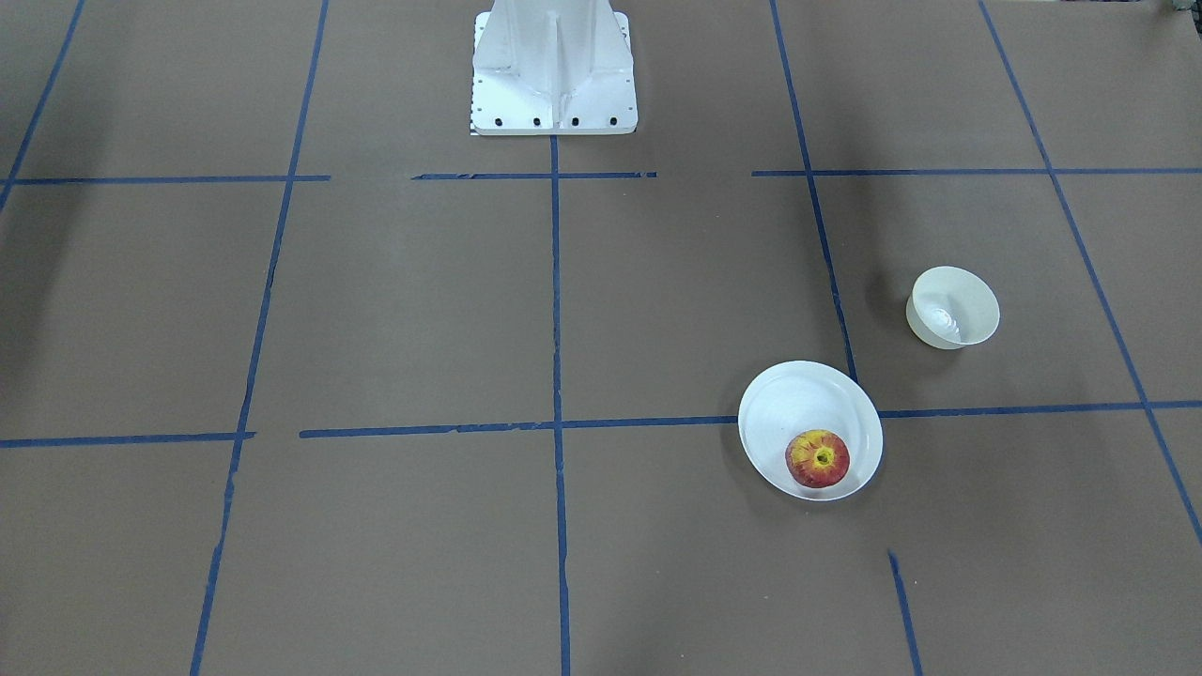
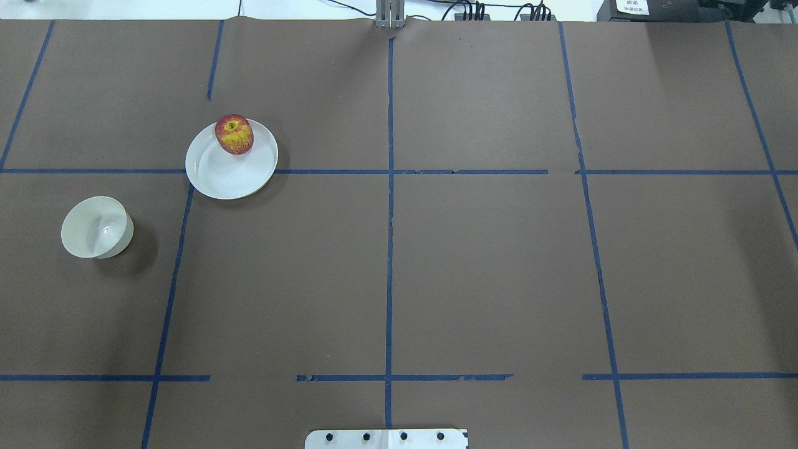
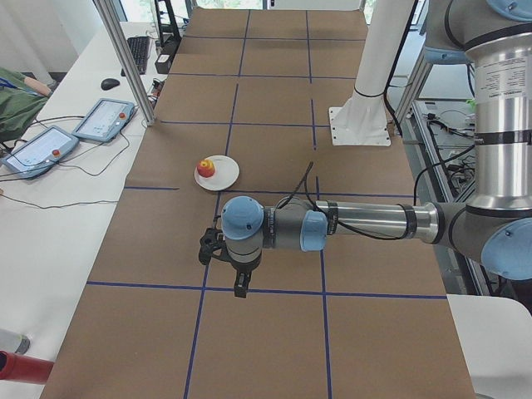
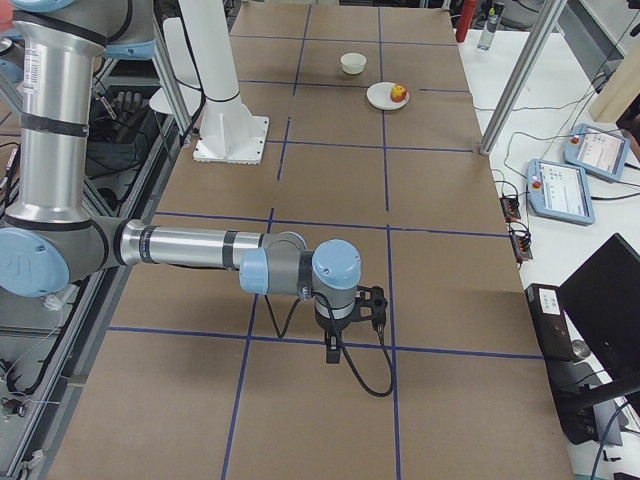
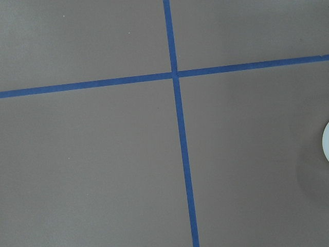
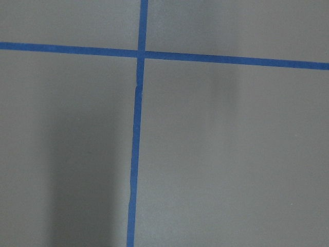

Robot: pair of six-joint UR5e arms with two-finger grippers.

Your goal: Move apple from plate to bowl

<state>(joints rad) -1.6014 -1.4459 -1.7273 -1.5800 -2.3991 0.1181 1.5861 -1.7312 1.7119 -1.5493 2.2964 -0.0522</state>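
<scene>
The red apple (image 1: 818, 459) with a yellow stem patch sits on the white plate (image 1: 789, 404), near the rim away from the robot; in the overhead view the apple (image 2: 234, 134) and plate (image 2: 221, 171) are at the left. The cream bowl (image 1: 953, 308) stands empty beside the plate, nearer the robot and further to its left (image 2: 96, 227). My left gripper (image 3: 229, 270) shows only in the exterior left view, hanging above the table; my right gripper (image 4: 350, 315) shows only in the exterior right view. I cannot tell whether either is open or shut.
The robot's white base (image 1: 554, 75) stands at the table's robot-side edge. Blue tape lines (image 2: 389, 218) grid the brown table. Tablets and cables (image 3: 75, 133) lie on the side bench. A white rim sliver (image 5: 326, 144) shows at the left wrist view's right edge.
</scene>
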